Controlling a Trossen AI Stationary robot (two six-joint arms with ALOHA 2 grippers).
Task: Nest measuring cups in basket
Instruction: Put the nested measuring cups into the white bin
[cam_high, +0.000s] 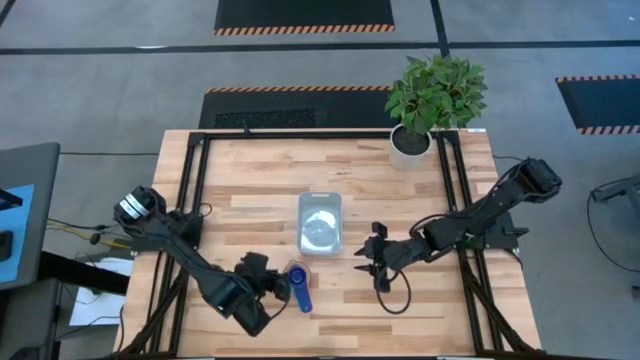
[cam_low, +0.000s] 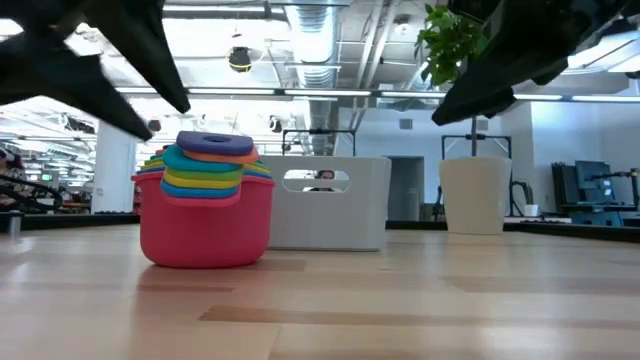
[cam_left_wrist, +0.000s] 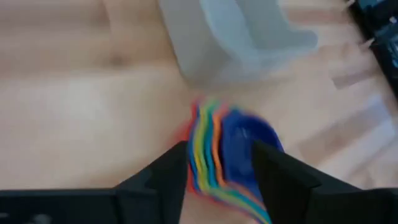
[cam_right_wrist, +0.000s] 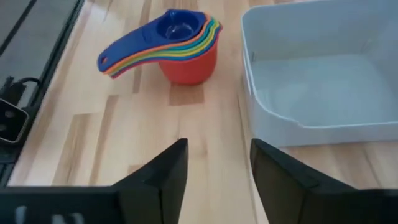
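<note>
You see the nested stack of coloured plastic measuring cups (cam_right_wrist: 180, 46) on the wooden table (cam_high: 250, 180) near its front edge, just beside the white rectangular basket (cam_right_wrist: 323, 81), not inside. Left gripper (cam_high: 272, 283) and right gripper (cam_high: 372, 257) are both open, holding nothing.

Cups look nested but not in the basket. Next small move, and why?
Probably lower the open left gripper to the stacked handles. The nested measuring cups stand on the table beside the basket, not in it, which is empty. The left fingers are above the stack, open; the right gripper waits open, farther off.
</note>
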